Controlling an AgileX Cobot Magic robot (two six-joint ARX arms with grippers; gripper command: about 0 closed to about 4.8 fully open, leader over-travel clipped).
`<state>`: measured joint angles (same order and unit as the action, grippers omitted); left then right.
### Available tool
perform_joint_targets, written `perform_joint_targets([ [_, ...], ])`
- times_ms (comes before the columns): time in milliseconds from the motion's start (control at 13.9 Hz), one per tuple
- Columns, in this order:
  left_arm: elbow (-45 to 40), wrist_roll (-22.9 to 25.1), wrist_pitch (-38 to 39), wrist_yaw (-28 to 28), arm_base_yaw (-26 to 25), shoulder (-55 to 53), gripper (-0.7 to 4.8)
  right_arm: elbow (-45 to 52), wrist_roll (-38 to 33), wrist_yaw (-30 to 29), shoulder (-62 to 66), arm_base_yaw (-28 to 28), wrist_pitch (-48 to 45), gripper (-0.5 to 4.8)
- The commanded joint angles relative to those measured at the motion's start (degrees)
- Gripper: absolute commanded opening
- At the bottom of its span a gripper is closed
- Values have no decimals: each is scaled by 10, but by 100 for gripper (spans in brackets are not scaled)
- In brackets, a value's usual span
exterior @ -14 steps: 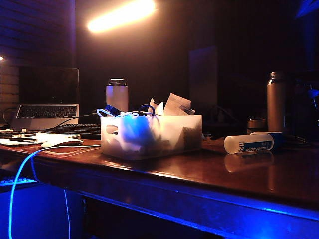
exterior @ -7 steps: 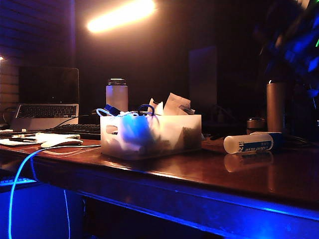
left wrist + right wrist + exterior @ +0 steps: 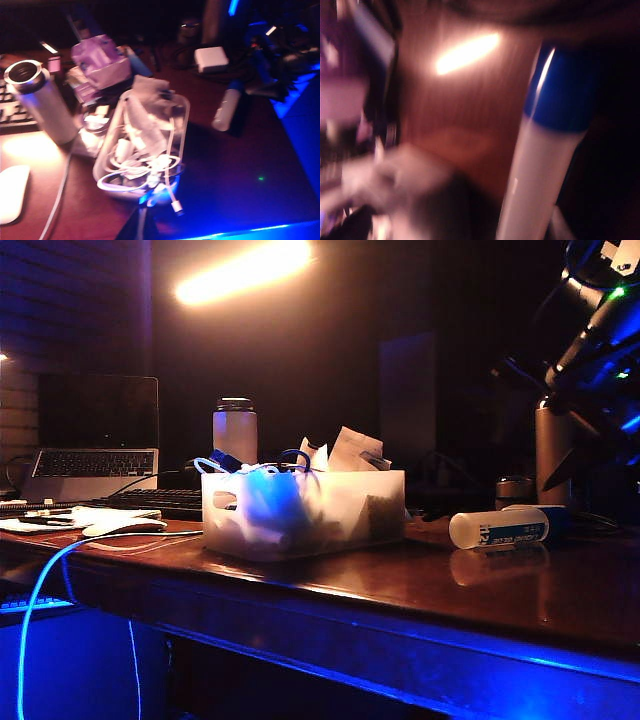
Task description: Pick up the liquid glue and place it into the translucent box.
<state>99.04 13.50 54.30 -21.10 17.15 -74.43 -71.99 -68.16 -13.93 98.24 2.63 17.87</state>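
Note:
The liquid glue [image 3: 500,529], a white bottle with a blue cap, lies on its side on the dark wooden table, right of the translucent box [image 3: 300,512]. The box is stuffed with white cables and papers. My right gripper [image 3: 572,475] hangs open just above and to the right of the glue, not touching it. In the blurred right wrist view the glue [image 3: 545,150] looms very close. The left wrist view looks down on the box [image 3: 145,145] with the glue [image 3: 226,107] beyond it. My left gripper [image 3: 142,227] shows as a dark shut wedge near the box's end.
A metal flask [image 3: 553,445] stands right behind the glue, under the right arm. A white bottle with a dark lid [image 3: 235,430], a laptop [image 3: 95,440] and a keyboard [image 3: 160,502] sit behind the box. A white mouse [image 3: 12,192] and a charger block [image 3: 211,58] lie nearby.
The right arm has come down into view from the upper right, rolling its wrist, and now hovers over the glue. The glue and the box have not moved.

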Motion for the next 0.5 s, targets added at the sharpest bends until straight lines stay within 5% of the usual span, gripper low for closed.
perform_joint_targets([
  [72,2,1,-10,-12,0,2,-5,-4,-18,23,11,0,-36,479],
  [503,2,1,-13,-12,0,2,-5,-4,-20,25,52,6,-31,479],
])
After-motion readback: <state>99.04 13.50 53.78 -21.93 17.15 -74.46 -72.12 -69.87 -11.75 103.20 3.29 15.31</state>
